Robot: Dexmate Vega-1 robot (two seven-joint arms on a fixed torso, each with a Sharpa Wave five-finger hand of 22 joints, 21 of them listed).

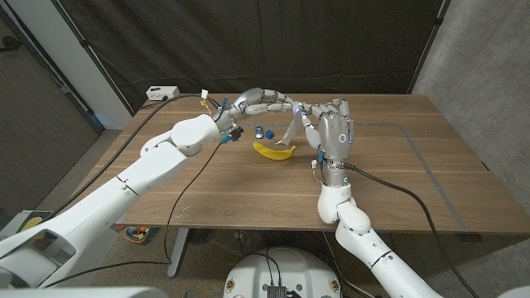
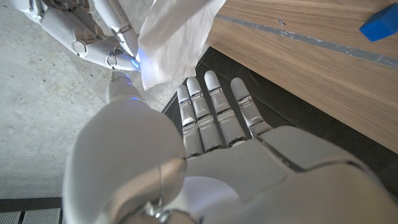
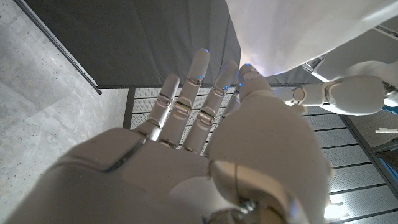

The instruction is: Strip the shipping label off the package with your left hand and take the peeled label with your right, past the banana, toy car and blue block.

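A: Black curtain behind, wooden table [image 1: 397,165] below. Where's the label [image 1: 289,126]?

B: In the air above the banana [image 1: 274,151], pinched by the right hand.

A: And the right hand [image 1: 331,128]?

B: Raised, thumb touching the sheet, other fingers straight; already holding it. Toy car [image 1: 265,131] and blue block [image 1: 269,134] sit nearby.

Wooden table [image 1: 397,174] stands before a black curtain [image 1: 248,41]. Grey concrete wall [image 1: 484,50] at right. White power strip [image 1: 162,92] on table corner.
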